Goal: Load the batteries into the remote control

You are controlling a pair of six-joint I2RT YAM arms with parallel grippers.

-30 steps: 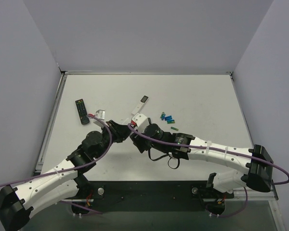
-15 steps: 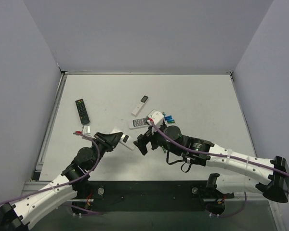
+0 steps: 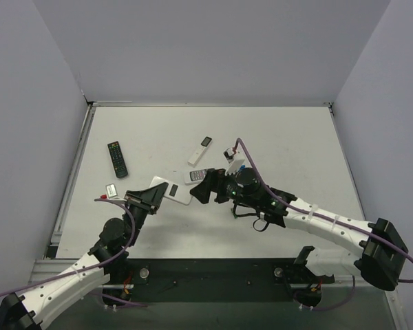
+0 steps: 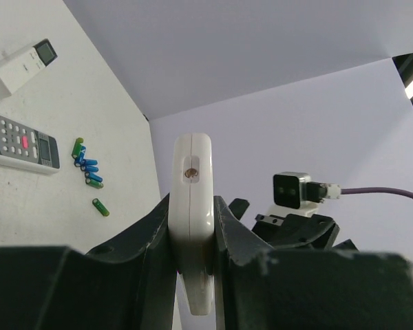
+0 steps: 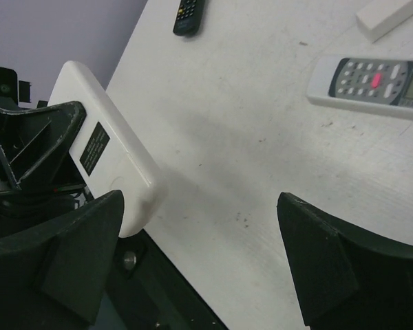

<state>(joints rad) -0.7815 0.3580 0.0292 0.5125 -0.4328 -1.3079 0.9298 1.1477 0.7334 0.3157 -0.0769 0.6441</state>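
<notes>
- The left fingers [image 4: 146,242] are closed tight on the remote control [image 5: 113,130]. They pinch its two flat faces and hold it clear of the worktop [image 3: 289,137], in front of the left arm.
- The right wrist view shows the remote control's plain white back with a small black label on it, turned towards the right arm. I cannot make out a battery bay from here, nor whether its cover is on or off. The small pale piece [image 3: 112,189] near the left edge is the left arm's wrist camera, not that cover.
- The right fingers [image 5: 69,254] are spread wide with nothing between them. They hover just beside the far end of the held remote control.
- The batteries [image 4: 87,170] lie in a loose cluster on the worktop beyond the white remote with a grey screen [image 3: 197,176], and one green cell [image 4: 101,207] sits a little apart. None is loaded or picked up.
- A slim white remote [image 3: 199,150] and a long black remote [image 3: 117,158] lie farther back and play no part.
- The step in hand looks like presenting the remote control for loading.
- Next, the right arm likely has to confirm the bay is open. It then needs to swing back to the cluster and pinch a single cell across its width without scattering the others.
</notes>
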